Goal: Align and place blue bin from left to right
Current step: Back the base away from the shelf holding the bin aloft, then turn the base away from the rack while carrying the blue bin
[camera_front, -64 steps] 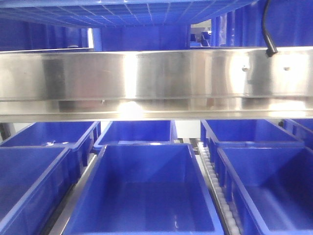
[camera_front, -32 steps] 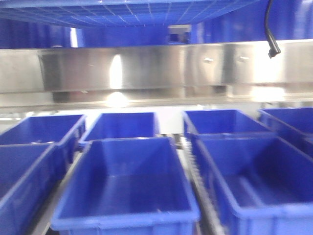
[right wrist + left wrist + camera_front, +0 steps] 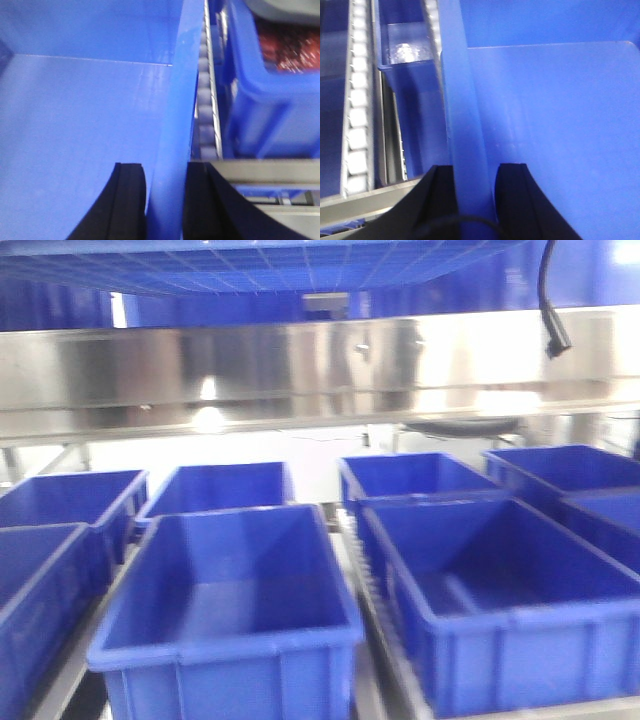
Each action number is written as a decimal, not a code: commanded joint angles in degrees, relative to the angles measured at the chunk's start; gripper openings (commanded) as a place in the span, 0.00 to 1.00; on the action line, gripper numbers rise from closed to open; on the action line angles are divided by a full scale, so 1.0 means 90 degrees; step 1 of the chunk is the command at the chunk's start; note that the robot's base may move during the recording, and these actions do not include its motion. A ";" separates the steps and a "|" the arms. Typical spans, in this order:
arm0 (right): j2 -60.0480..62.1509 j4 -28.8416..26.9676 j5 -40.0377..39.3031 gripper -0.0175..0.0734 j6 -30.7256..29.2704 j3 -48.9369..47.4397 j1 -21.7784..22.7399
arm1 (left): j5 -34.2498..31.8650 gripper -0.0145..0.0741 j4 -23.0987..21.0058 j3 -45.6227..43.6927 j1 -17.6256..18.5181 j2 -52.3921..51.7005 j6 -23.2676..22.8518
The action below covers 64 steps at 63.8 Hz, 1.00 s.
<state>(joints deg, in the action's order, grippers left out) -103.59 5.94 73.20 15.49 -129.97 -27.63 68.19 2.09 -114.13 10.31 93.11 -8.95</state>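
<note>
The bin is lifted at the top of the front view, empty, its underside showing. Each arm reaches in from the near end. The left gripper straddles the left long wall, one finger inside and one outside, clamped on the rim. The right gripper pinches the right wall the same way, so neither arm is nearer. A roller track separates the other bin at lower centre from the neighbour bin at right.
</note>
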 commanded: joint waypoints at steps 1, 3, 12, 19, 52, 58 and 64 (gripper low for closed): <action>0.0202 0.0373 -0.0359 0.11 -0.0230 -0.0072 0.0066 | -0.0407 0.15 0.0310 -0.0108 -0.0038 -0.0130 0.0108; 0.0202 0.0373 -0.0359 0.11 -0.0230 -0.0072 0.0066 | -0.0407 0.15 0.0310 -0.0108 -0.0038 -0.0130 0.0108; 0.0202 0.0373 -0.0359 0.11 -0.0230 -0.0072 0.0066 | -0.0407 0.15 0.0310 -0.0108 -0.0038 -0.0130 0.0108; 0.0202 0.0373 -0.0359 0.11 -0.0230 -0.0072 0.0066 | -0.0407 0.15 0.0310 -0.0108 -0.0038 -0.0130 0.0108; 0.0202 0.0373 -0.0359 0.11 -0.0230 -0.0072 0.0066 | -0.0407 0.15 0.0310 -0.0108 -0.0038 -0.0130 0.0108; 0.0202 0.0373 -0.0359 0.11 -0.0230 -0.0072 0.0066 | -0.0407 0.15 0.0310 -0.0108 -0.0038 -0.0130 0.0108; 0.0202 0.0373 -0.0359 0.11 -0.0230 -0.0072 0.0066 | -0.0407 0.15 0.0310 -0.0108 -0.0038 -0.0130 0.0108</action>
<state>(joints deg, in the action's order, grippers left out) -103.59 5.85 72.99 15.49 -129.97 -27.63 68.30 2.21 -114.13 10.31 93.11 -8.95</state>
